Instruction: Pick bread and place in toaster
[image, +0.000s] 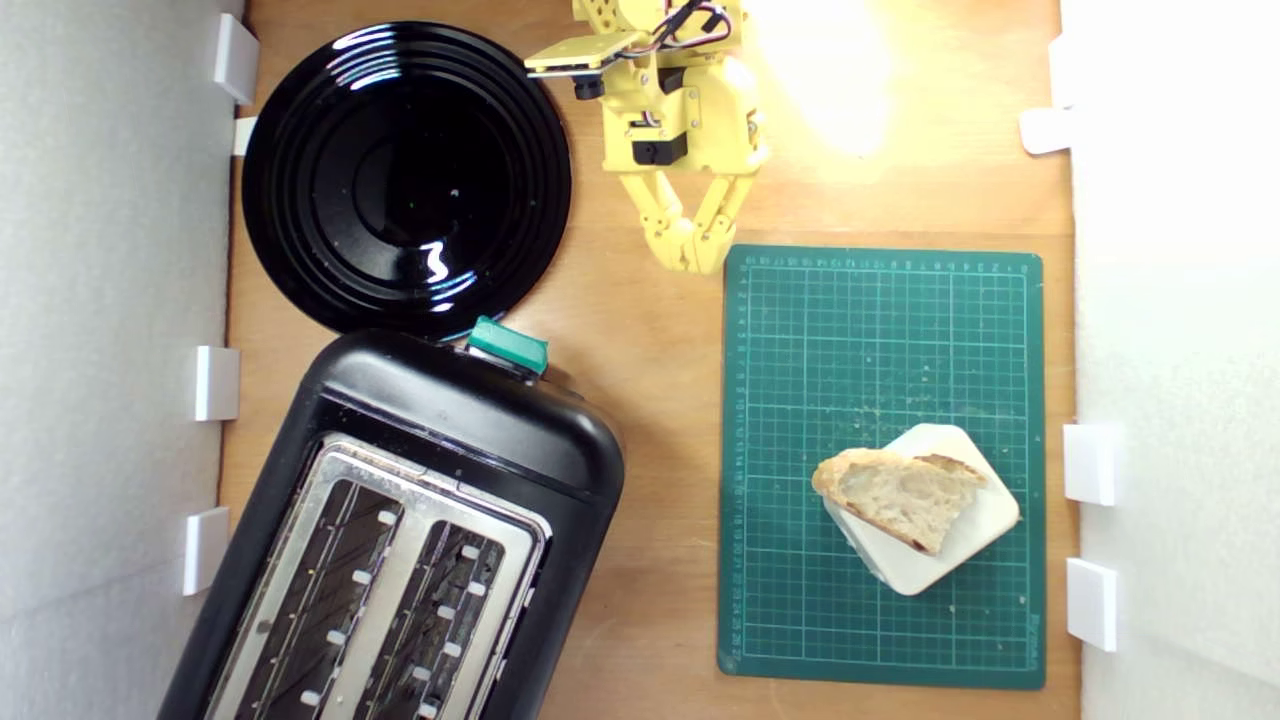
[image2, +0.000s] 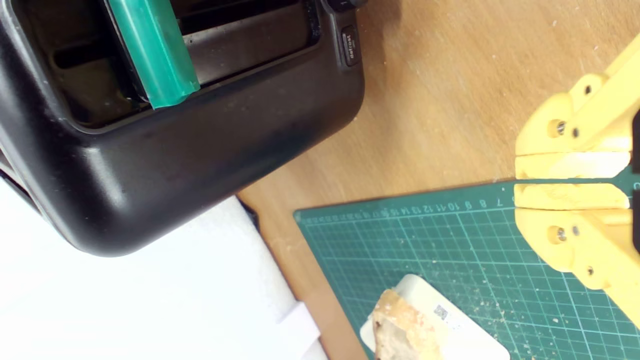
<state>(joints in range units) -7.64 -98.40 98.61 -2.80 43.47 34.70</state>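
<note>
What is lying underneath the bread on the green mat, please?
The bread rests on a white block, which sits on the green mat. The block's middle is hidden by the bread.

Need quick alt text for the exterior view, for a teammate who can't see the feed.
Closed yellow gripper hovers above a green cutting mat's corner; on the mat, torn bread lies on a white block. At the exterior view's left: black toaster, empty slots, below a black plate.

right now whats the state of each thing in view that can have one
gripper: shut, empty, at the mat's corner
bread: lying flat on the white block, not gripped
white block: on the cutting mat
toaster: both slots empty
teal lever: up
black plate: empty
cutting mat: flat, crumbs on it
</note>
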